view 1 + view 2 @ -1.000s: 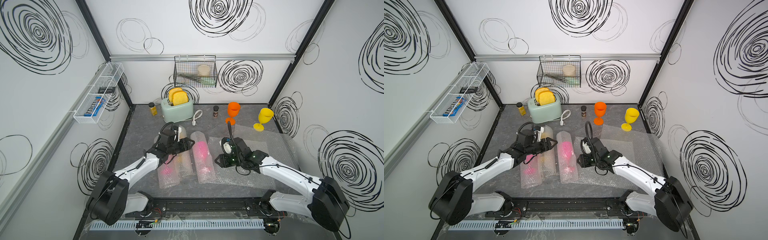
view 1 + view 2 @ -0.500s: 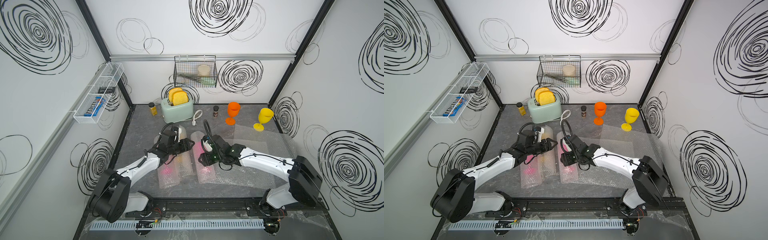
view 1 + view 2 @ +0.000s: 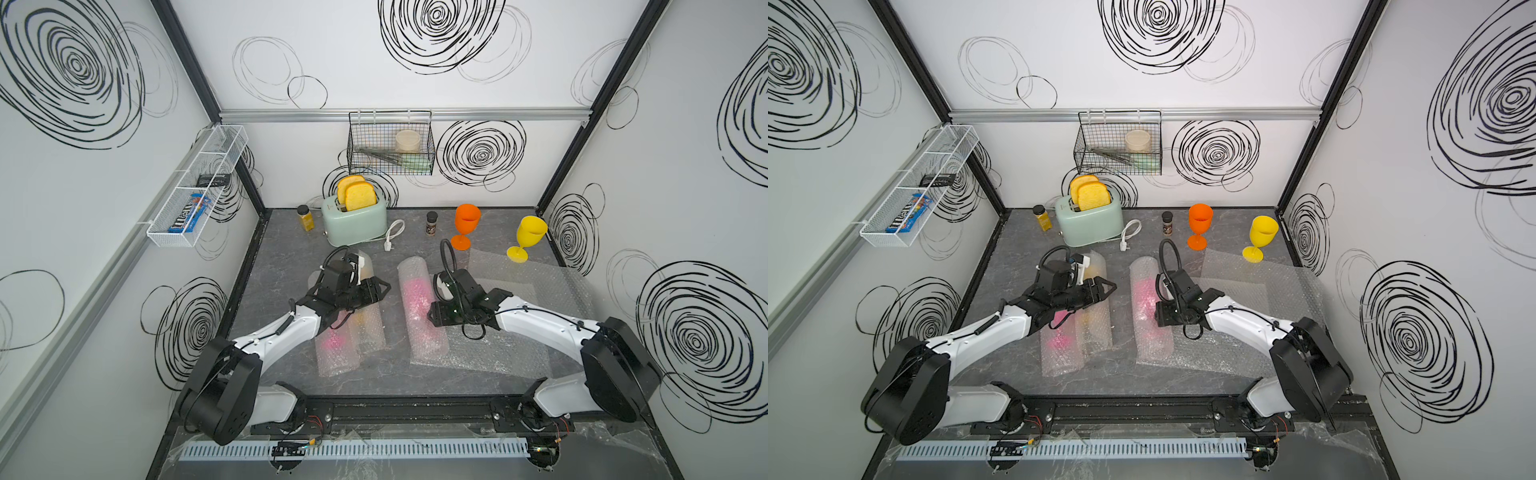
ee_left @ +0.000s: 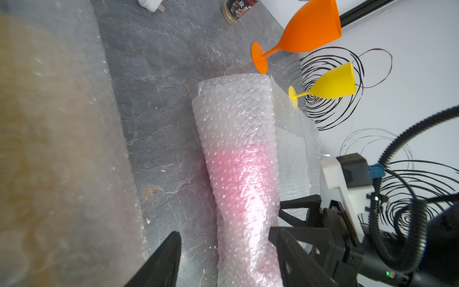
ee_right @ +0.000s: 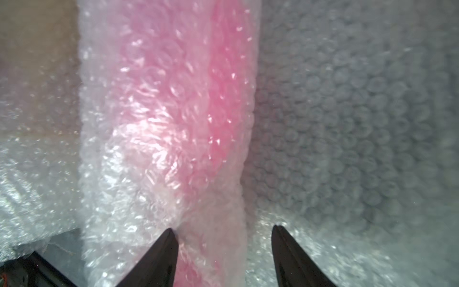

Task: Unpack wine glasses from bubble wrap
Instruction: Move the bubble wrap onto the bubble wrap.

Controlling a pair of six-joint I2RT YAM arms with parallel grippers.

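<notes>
Three tubes of bubble wrap lie on the grey table. The rightmost one [image 3: 417, 307] [image 4: 238, 154] [image 5: 161, 111] shows a pink wine glass inside. My right gripper [image 3: 431, 318] [image 5: 223, 229] is open, tips down, straddling that tube's right edge, one finger [image 5: 164, 248] on the wrap. To the left lie a pink-filled tube [image 3: 334, 345] and a yellow-filled tube [image 3: 368, 328]. My left gripper [image 3: 380, 289] [image 4: 224, 236] hangs open above the yellow-filled one, holding nothing. An orange wine glass [image 3: 466, 224] and a yellow one [image 3: 528, 237] stand bare at the back right.
Flat bubble wrap sheets [image 3: 540, 282] cover the table's right side, under the right arm. At the back stand a mint toaster [image 3: 353, 220] with its plug [image 3: 392, 235] and two spice jars [image 3: 305, 217] [image 3: 432, 222]. A wire basket [image 3: 390, 145] hangs on the back wall.
My right gripper swung left from the flat sheets over the rightmost tube, then drew back a little to its right edge. The left arm has not moved.
</notes>
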